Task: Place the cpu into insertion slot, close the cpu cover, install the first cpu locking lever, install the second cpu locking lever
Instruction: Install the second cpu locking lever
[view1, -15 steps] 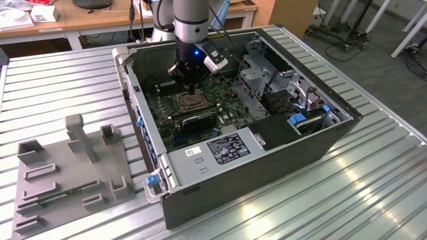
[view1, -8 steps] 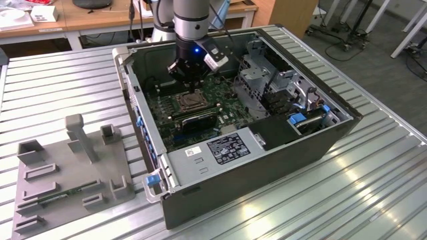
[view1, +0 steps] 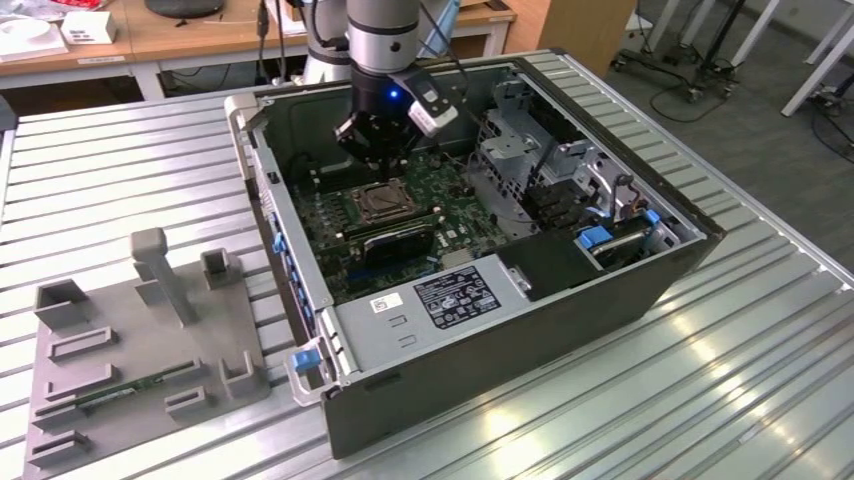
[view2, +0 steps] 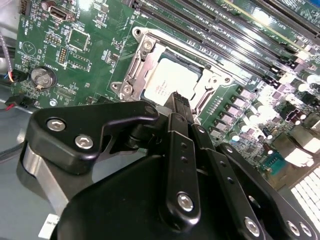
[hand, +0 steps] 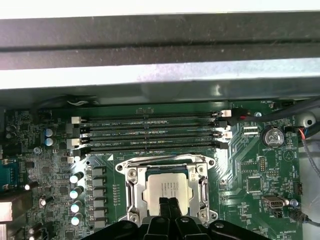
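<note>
The cpu (hand: 167, 187) lies flat in the insertion slot (hand: 131, 192) on the green motherboard, its pale metal face up. It also shows in the second wrist view as the cpu (view2: 167, 82). The silvery cpu cover (view2: 142, 47) frames the chip; I cannot tell whether it is pressed fully flat. My gripper (hand: 168, 206) hangs just above the chip's near edge with both black fingers pressed together and nothing between them. In the exterior view the gripper (view1: 386, 178) reaches down inside the open computer case, right over the insertion slot (view1: 380, 203).
Long black memory slots (hand: 150, 132) run beside the socket. A coin battery (hand: 273, 136) sits on the board. A metal drive cage (view1: 514, 140) and the case walls (view1: 267, 190) hem in the arm. A grey fixture tray (view1: 134, 340) lies on the slatted table.
</note>
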